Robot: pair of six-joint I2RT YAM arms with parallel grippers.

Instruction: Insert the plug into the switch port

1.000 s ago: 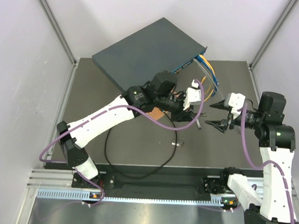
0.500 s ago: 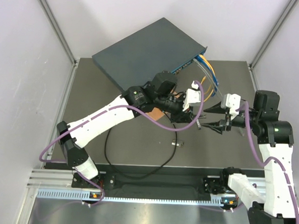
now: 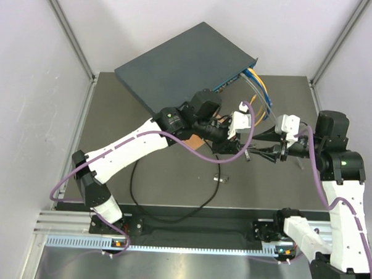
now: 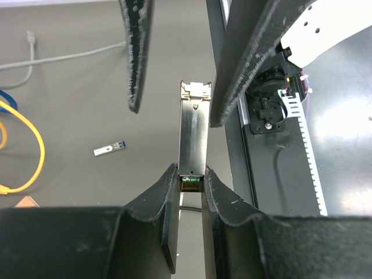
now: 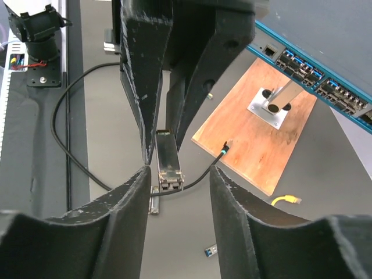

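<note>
My left gripper (image 4: 190, 171) is shut on the near end of the plug, a slim silver module (image 4: 193, 133), and holds it level above the table. My right gripper (image 5: 177, 171) faces it, open, with one finger on each side of the module's (image 5: 167, 160) far end and a clear gap on the right. The teal-ringed tip of a thin black cable lies free on the brown board (image 5: 261, 128). The switch (image 3: 183, 62) sits at the back. Its teal face with the row of ports (image 5: 314, 75) shows in the right wrist view.
A silver post (image 5: 279, 102) stands on the brown board. Yellow and blue cables (image 3: 257, 87) hang from the switch. A loose silver stick (image 3: 220, 178) lies on the mat below the grippers. A yellow plug (image 5: 286, 200) and a small blue piece (image 5: 210, 251) lie nearby.
My right gripper has moved left to the left gripper, and its jaws have narrowed around the module's free end. The left arm has held still.
</note>
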